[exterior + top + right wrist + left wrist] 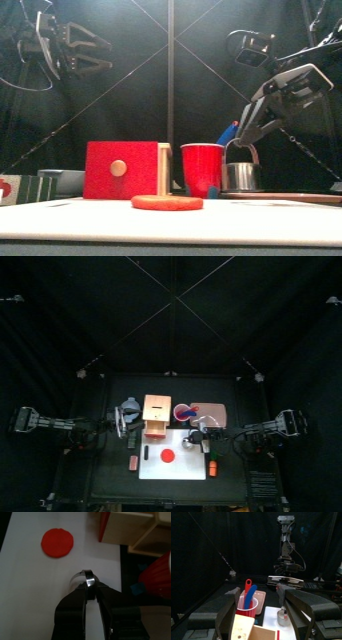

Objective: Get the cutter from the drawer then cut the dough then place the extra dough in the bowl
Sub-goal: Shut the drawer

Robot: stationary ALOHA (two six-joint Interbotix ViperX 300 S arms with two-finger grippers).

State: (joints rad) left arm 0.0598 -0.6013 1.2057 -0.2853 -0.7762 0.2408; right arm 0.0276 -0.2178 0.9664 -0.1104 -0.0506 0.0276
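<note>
Cutter is pinched by its wire handle in my right fingers, near the dough, on its right. I'd go leftward over the dough next. Left fingers are spread wide, behind-left of it.

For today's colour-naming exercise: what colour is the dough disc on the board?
Red; the dough shows best in the right wrist view.

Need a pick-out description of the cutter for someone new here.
Start at the white cutting board. Right of the red cup, the right end effector holds a round cutter by its wire handle: silvery, where its neighbours are red.
</note>
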